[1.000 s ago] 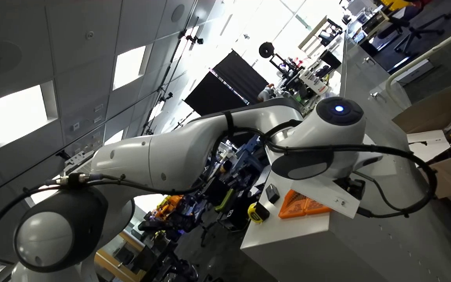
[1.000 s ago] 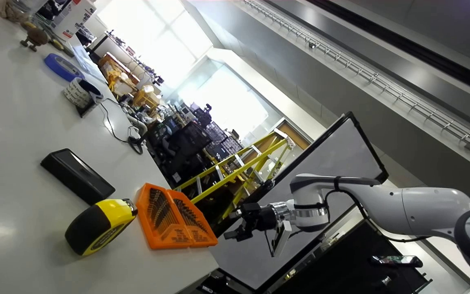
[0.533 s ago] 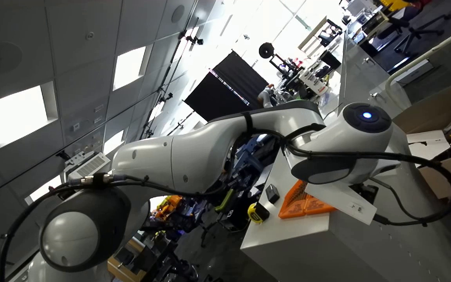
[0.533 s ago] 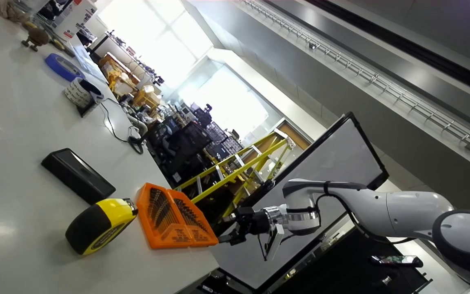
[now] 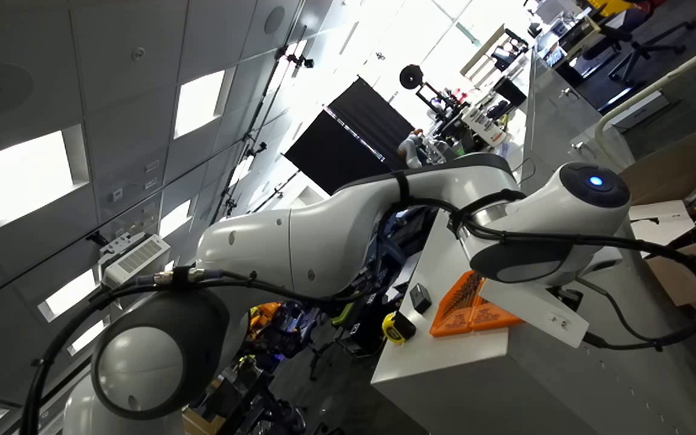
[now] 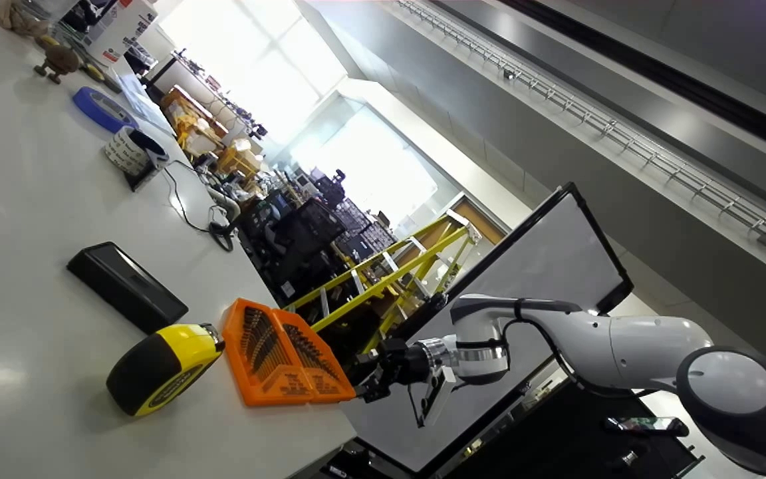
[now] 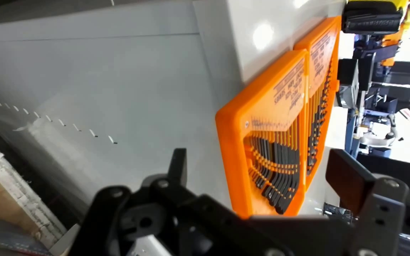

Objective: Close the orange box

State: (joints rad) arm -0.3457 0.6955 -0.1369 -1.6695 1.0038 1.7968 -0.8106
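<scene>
The orange box (image 6: 266,389) lies open on the white table's corner, its two halves spread like a book with dark hex keys in rows. It also shows in an exterior view (image 5: 454,323), partly covered by the arm, and in the wrist view (image 7: 235,156). My gripper (image 6: 361,376) is at the box's outer half, on the side of the table edge. In the wrist view the gripper (image 7: 257,164) is wide open and empty, with the nearer half of the box showing between its fingers. Whether a finger touches the box I cannot tell.
A yellow and black tape measure (image 6: 163,369) stands beside the box, and a black case (image 6: 127,286) lies behind it. A white tape roll (image 6: 130,153) and a blue roll (image 6: 104,110) are farther along the table. The table's edge (image 5: 444,365) runs close to the box.
The arm has moved down a little, bringing the open gripper lower near the box's outer side. The box has not moved.
</scene>
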